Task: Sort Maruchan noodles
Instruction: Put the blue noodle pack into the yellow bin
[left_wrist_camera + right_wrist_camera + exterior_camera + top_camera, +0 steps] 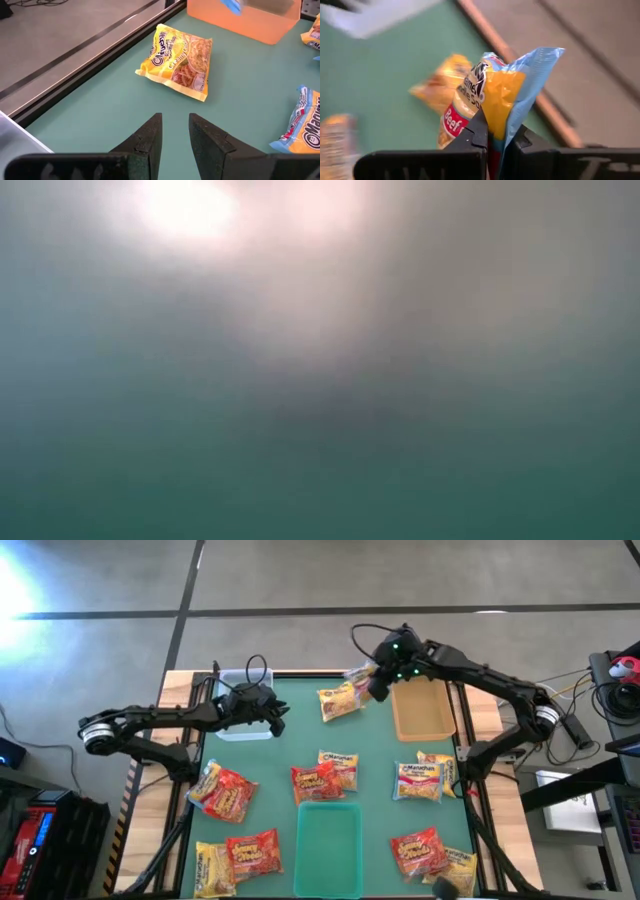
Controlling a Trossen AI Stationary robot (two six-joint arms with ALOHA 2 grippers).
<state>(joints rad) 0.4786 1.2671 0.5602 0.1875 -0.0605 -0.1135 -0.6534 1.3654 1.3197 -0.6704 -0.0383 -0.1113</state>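
Right pincer (500,132) is closed on one edge of a packet (490,95) lettered "Beef", held above the table's far side beside the brown tray (424,712). You risk the crinkly film slipping, since only the seam is pinched. Left pincer (175,127), slightly parted and empty, waits by the clear tray (243,705), facing a yellow packet (177,62) reading "Creamy Chicken". Some remaining packets (325,775) read "Maruchan" and lie about the green table (290,745).
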